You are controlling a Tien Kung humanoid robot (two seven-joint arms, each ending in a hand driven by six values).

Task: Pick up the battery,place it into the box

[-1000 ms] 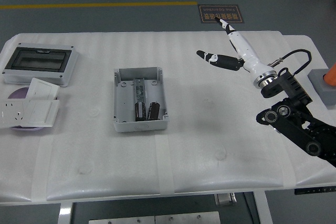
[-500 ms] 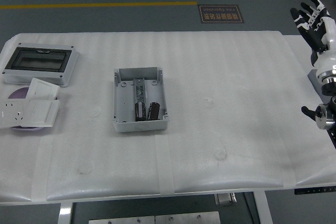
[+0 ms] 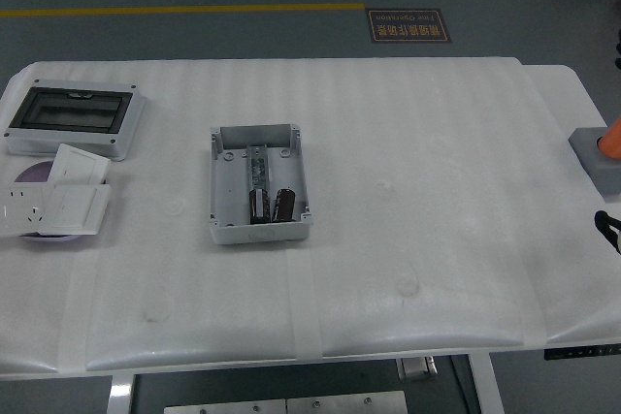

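Note:
An open grey box [image 3: 229, 191] stands left of the table's middle. Inside it, at the near end, two dark cylindrical batteries [image 3: 271, 206] lie side by side, with a green strip behind them. No hand is over the table. Only a small black piece of the right arm [image 3: 609, 227] shows at the picture's right edge, and its hand is out of the frame. Nothing of the left arm shows.
A grey lid with a dark window [image 3: 73, 118] lies at the far left. In front of it are white socket plates [image 3: 53, 203] on a purple disc [image 3: 32, 174]. A grey block [image 3: 592, 155] with an orange object [image 3: 613, 138] sits at the right edge.
The right arm has swung away to the right, from over the table's right part out of the picture. Its open hand is gone from view. The box and batteries have not moved.

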